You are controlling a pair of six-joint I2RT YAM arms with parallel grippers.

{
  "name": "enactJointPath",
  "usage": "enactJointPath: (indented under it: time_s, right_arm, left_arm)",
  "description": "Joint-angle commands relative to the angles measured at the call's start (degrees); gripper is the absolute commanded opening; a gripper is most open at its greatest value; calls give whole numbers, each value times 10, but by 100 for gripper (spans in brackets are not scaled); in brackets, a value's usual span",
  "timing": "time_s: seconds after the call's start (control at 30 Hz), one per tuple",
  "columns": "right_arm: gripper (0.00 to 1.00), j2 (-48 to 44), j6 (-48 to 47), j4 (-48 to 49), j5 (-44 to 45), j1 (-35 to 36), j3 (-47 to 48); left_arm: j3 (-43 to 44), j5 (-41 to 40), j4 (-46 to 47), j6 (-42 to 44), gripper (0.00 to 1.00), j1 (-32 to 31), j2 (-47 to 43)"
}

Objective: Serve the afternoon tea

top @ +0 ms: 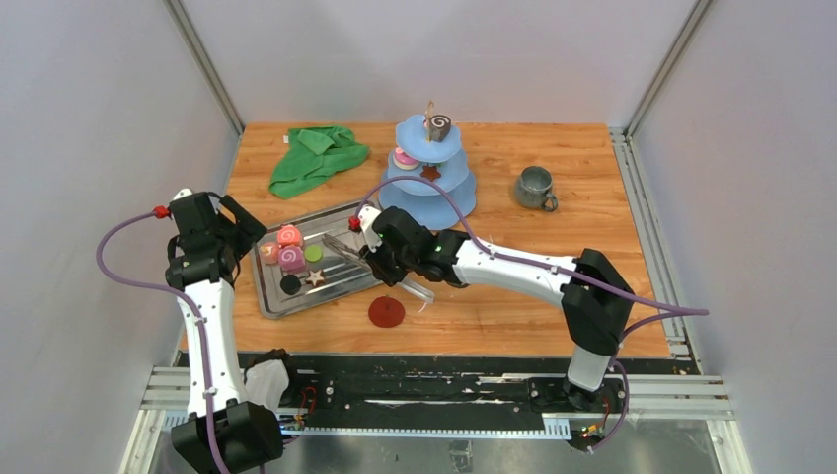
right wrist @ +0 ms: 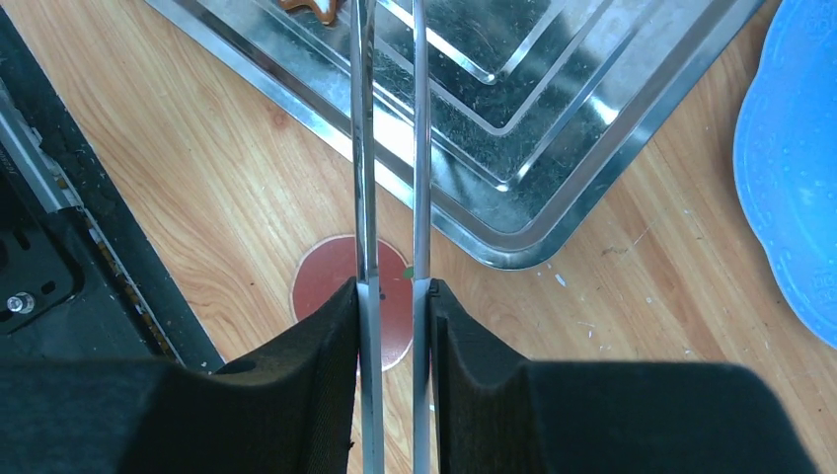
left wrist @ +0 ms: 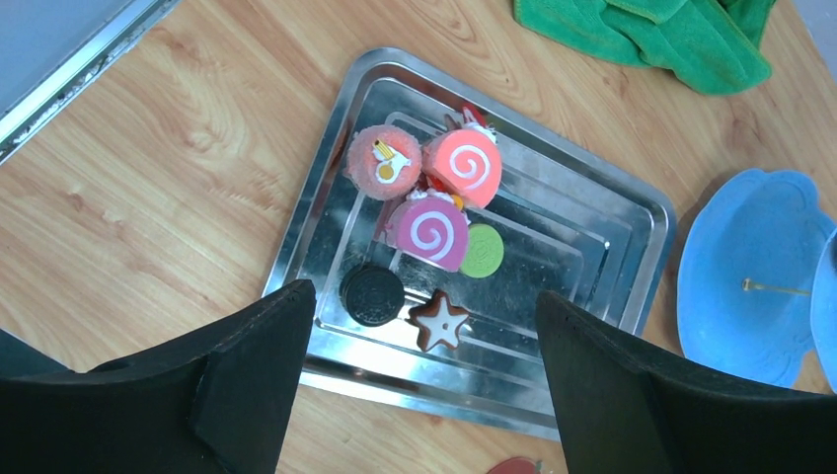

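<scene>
Several toy sweets lie on the steel tray (top: pixel 296 306): swirl rolls (top: pixel 292 259), a green disc (top: pixel 314 253), a black disc (left wrist: pixel 371 294) and a brown star (left wrist: pixel 439 320). My left gripper (left wrist: pixel 424 296) hangs open by the tray's left end, with nothing between its fingers. My right gripper (right wrist: pixel 393 288) is shut on metal tongs (right wrist: pixel 363 148). The tongs' two arms reach out over the tray's right part, and their tips are out of the right wrist view. A grey-green mug (top: pixel 534 188) stands at the far right.
A blue tiered stand (top: pixel 426 188) behind the tray carries a brown swirl roll (top: pixel 437 125), a pink sweet (top: pixel 405 158) and a star (top: pixel 430 173). A green cloth (top: pixel 318 156) lies at the back left. A flat red disc (top: pixel 386 312) lies on the wood under my right gripper.
</scene>
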Motion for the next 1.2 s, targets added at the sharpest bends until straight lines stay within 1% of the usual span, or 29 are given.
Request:
enactJointPath:
  time_s: [0.0, 0.1, 0.2, 0.37, 0.5, 0.77, 1.17]
  right_arm:
    - [28, 13, -11, -17, -4, 6, 28]
    - [33, 39, -8, -35, -5, 6, 64]
    - [34, 71, -3, -57, 2, 6, 108]
    - [37, 112, -1, -76, -10, 6, 155]
    - [40, 136, -2, -78, -21, 6, 172]
    - [42, 186, -4, -87, -29, 6, 219]
    - [45, 217, -2, -90, -4, 6, 254]
  left_arm:
    - [16, 13, 6, 10, 87, -1, 3]
    - [13, 12, 6, 11, 87, -1, 6]
    - [12, 15, 6, 11, 87, -1, 6]
    - [17, 20, 6, 13, 87, -1, 10]
    - [18, 21, 6, 12, 87, -1, 13]
    - [19, 22, 6, 12, 87, -1, 18]
    - [22, 24, 7, 11, 87, -1, 23]
